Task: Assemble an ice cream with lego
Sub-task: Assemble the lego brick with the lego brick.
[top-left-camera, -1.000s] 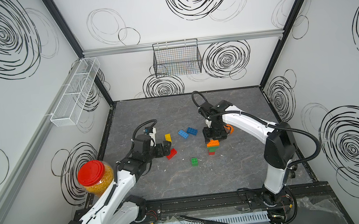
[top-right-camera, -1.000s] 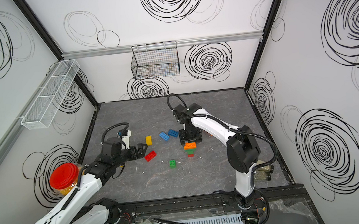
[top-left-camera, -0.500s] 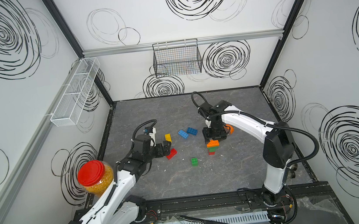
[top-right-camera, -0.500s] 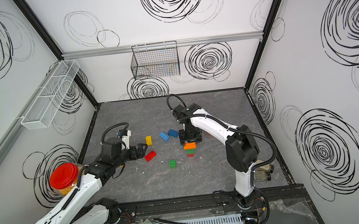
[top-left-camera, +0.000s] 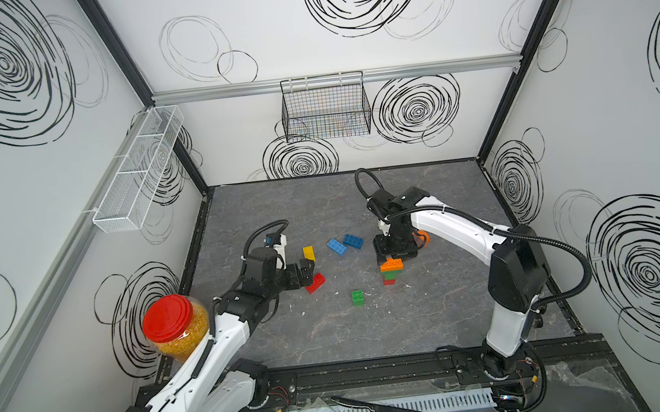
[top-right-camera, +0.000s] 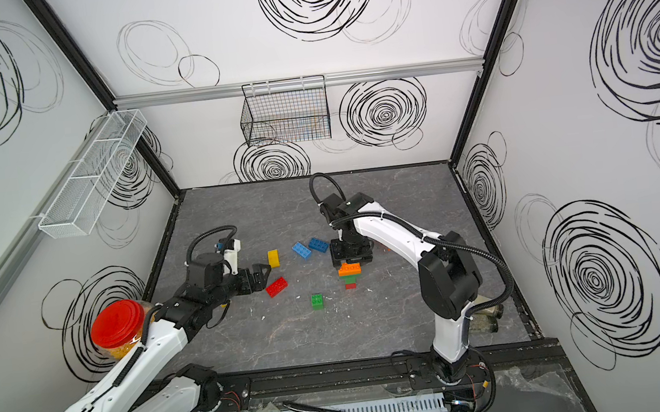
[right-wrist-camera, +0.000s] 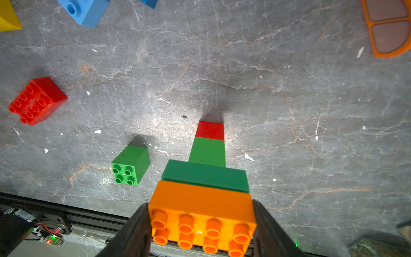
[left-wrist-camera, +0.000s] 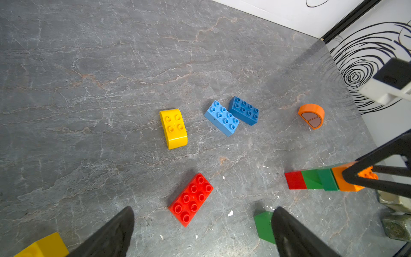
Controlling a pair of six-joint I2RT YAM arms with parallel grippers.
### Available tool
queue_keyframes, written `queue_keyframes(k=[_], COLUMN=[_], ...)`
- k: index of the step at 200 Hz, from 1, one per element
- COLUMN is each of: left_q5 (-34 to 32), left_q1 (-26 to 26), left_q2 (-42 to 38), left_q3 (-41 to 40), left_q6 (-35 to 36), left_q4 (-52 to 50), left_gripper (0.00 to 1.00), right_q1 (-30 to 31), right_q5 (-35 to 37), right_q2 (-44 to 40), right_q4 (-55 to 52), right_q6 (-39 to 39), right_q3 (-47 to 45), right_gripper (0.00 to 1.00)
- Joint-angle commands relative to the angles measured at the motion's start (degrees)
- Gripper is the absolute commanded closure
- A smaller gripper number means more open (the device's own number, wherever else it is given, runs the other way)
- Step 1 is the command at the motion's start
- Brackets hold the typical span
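Observation:
A lego stack (top-left-camera: 390,274) stands mid-floor: red at the bottom, then green, a wider dark green, and an orange oblong brick (right-wrist-camera: 201,207) on top. My right gripper (right-wrist-camera: 200,222) is shut on that orange brick from above, one finger on each short end. My left gripper (left-wrist-camera: 203,213) hangs open well above the floor beside a loose red oblong brick (left-wrist-camera: 190,199), holding nothing. Other loose lego lies around: a yellow rounded piece (left-wrist-camera: 174,128), two blue oblong bricks (left-wrist-camera: 221,118), a small green square brick (top-left-camera: 357,297) and an orange dome piece (left-wrist-camera: 311,115).
A red-lidded jar (top-left-camera: 169,318) sits by the left arm's elbow. A wire basket (top-left-camera: 325,107) hangs on the back wall and a white mesh shelf (top-left-camera: 138,168) on the left wall. A knife (top-left-camera: 376,406) lies on the front rail.

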Motion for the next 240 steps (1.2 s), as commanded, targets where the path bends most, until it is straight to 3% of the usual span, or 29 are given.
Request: queue_keyframes(k=[1, 63, 144, 179, 219, 240], left_q5=[-0.4, -0.3, -0.3, -0.3, -0.3, -0.4], left_q1=[0.5, 0.5, 0.5, 0.5, 0.5, 0.5], left_q2=[-0.7, -0.9, -1.2, -1.1, -1.3, -1.3], left_q3=[1.0, 1.0, 0.9, 1.0, 0.9, 0.9], left_q6=[0.4, 0.4, 0.4, 0.4, 0.3, 0.4], left_q4=[0.0, -0.1, -0.1, 0.0, 0.0, -0.1], left_gripper=[0.01, 0.01, 0.01, 0.01, 0.01, 0.01], right_q1=[-0.1, 0.5, -0.9, -0.4, 0.0, 0.1], right_q5=[3.0, 5.1, 0.5, 4.3, 4.8, 4.9], right_q2=[3.9, 8.1, 10.1, 10.9, 10.1, 9.2], right_q4=[-1.5, -2.5, 2.6, 2.3, 2.3, 0.9], right_q6=[-0.4, -0.2, 0.8, 0.7, 0.5, 0.6], right_q3=[-3.0, -4.3, -8.1, -9.2, -10.0, -8.0], right_gripper=[0.6, 0.64, 0.71, 0.73, 0.73, 0.68])
